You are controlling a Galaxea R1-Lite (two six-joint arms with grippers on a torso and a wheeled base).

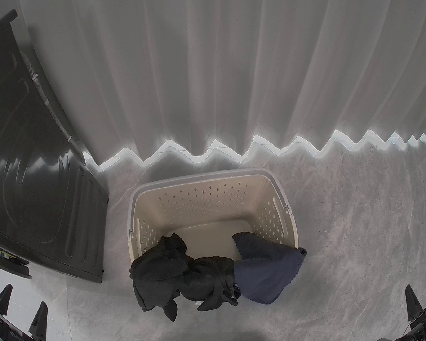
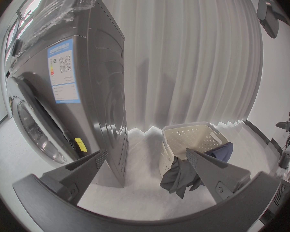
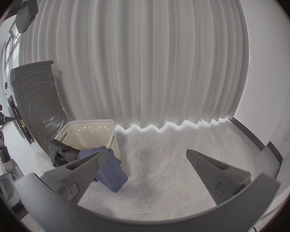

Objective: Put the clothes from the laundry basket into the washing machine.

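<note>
At the far left stands the dark grey metal washing machine (image 1: 38,190), side panel turned toward the basket and round glass-fronted door (image 2: 35,132) facing away from it, so any garment will have to be carried around the corner to reach the drum; whether that door is ajar cannot be told. The left gripper (image 1: 24,295) hangs low near the machine's front corner, its fingers spread wide with nothing between them, probably parked clear of the work until a garment is chosen. Just beside the machine, on the grey marbled floor (image 1: 364,214) before the white pleated curtain (image 1: 222,62), sits the cream perforated plastic laundry basket (image 1: 284,204). The clothes are still in it: a crumpled black garment (image 1: 180,271) is slung over the near rim at the machine's side, much of it spilling outside, and a dark navy cloth garment (image 1: 270,266) droops over the near corner beside it, the two touching. Lying across the rim like that, both offer loose folds that should be easy to pinch from above. At the far right the right gripper (image 1: 421,280) is held well apart from the basket, likewise released and empty, so no garment has yet been lifted
</note>
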